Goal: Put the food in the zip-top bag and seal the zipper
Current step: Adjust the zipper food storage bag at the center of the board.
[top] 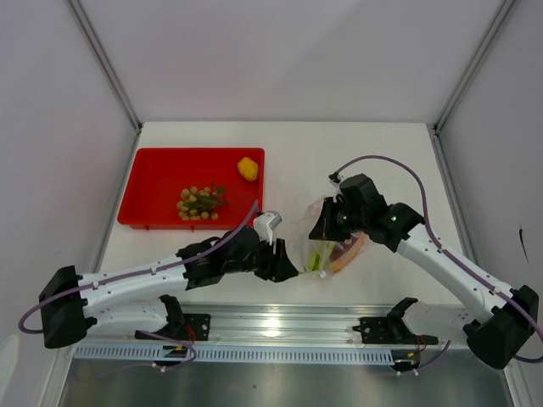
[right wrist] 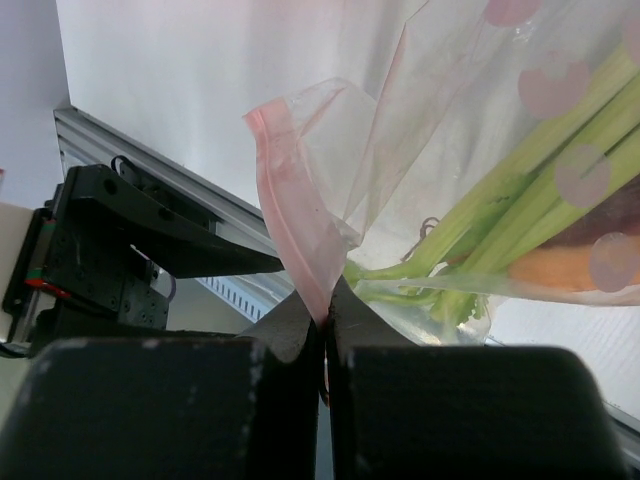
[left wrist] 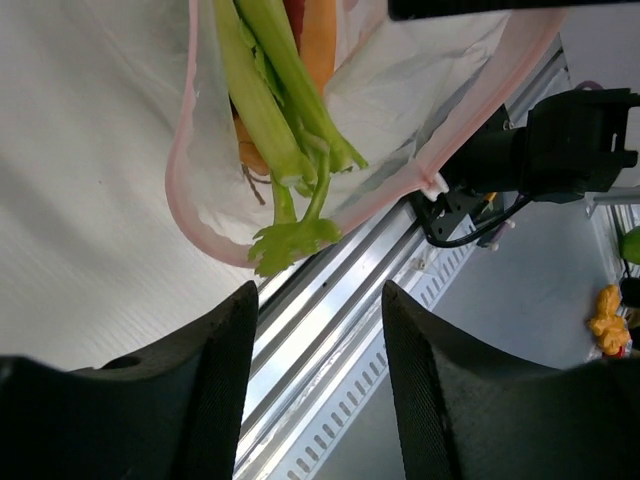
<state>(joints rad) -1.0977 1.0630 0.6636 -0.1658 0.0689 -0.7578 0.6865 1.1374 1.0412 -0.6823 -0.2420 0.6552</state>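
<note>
The clear zip-top bag lies near the table's front edge with its mouth gaping. Inside it are green-white stalks, an orange carrot-like piece and a purple-brown sweet potato. The stalks' leafy tips poke out past the pink zipper. My right gripper is shut on the zipper strip and holds that edge up. Just short of the bag's mouth, my left gripper stands open with nothing between its fingers. A yellow fruit and tan berries lie in the red tray.
The red tray sits at the back left of the white table. The metal rail with the arm bases runs along the front edge, right below the bag. Side walls enclose the table on the left and right.
</note>
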